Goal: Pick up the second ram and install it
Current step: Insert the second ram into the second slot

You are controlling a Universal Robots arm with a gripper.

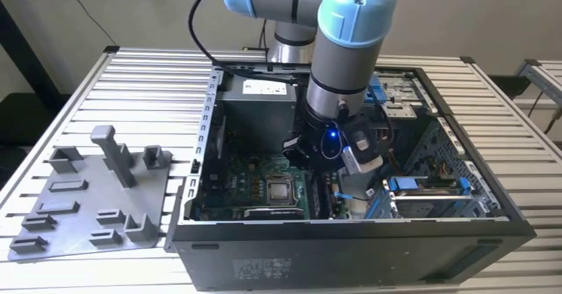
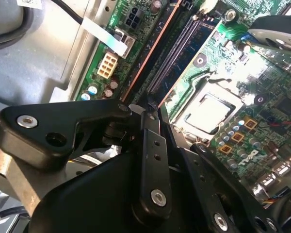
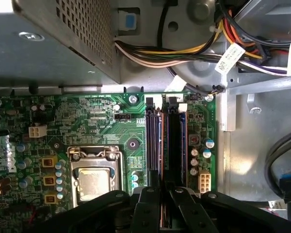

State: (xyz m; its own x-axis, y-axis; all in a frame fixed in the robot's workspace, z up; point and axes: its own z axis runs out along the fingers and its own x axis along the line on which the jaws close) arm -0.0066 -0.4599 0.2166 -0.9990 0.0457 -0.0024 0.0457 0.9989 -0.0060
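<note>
Low in the exterior view's centre, the gripper [image 1: 327,175] is seen lowered into the open computer case [image 1: 491,195], apparently clamped on the second ram [image 3: 165,145] over the motherboard's memory slots [image 3: 153,141].

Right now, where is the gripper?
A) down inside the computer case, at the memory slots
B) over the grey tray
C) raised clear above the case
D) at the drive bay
A: the gripper sits at the memory slots beside the processor socket, inside the computer case.

Even, soft room light; glare whitens the motherboard [image 2: 262,73] in the second wrist view, near linkage blurred.
</note>
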